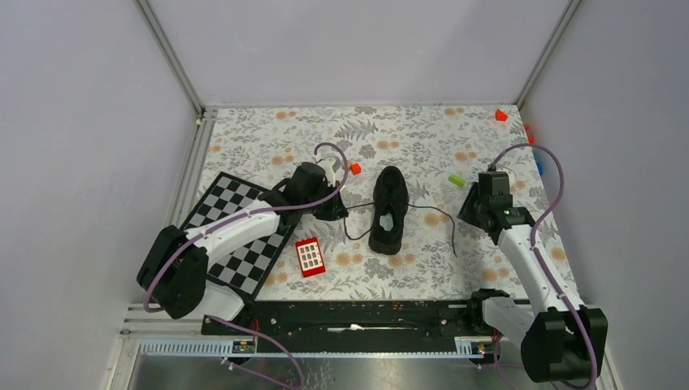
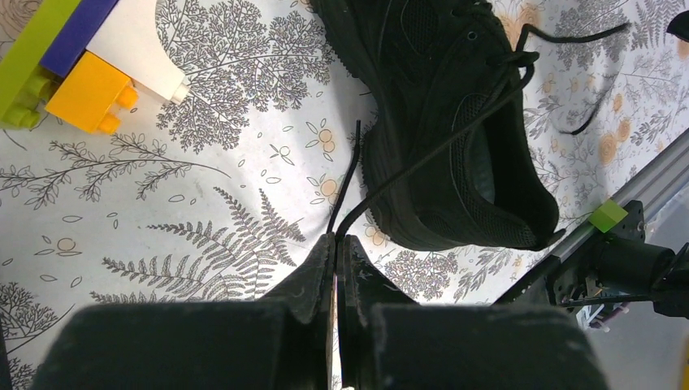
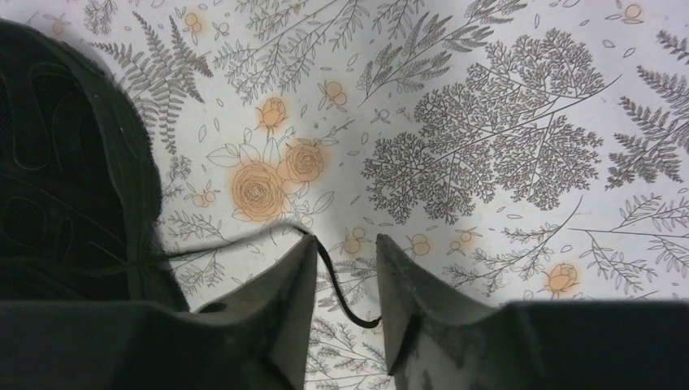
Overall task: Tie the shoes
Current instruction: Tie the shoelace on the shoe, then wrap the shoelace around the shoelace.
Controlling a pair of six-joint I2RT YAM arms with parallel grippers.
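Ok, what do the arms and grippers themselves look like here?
The left arm and right arm both have white links with bulky black joint housings. A lilac left cable and right cable loop along them. A small green light glows near the right wrist. The left gripper and right gripper are matte black, each with two wedge-shaped fingers tapering to blunt tips.

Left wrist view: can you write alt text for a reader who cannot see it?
The left gripper is shut on a thin black lace that runs up to a black sneaker on a flower-printed tablecloth. Coloured toy blocks sit in the top left corner.
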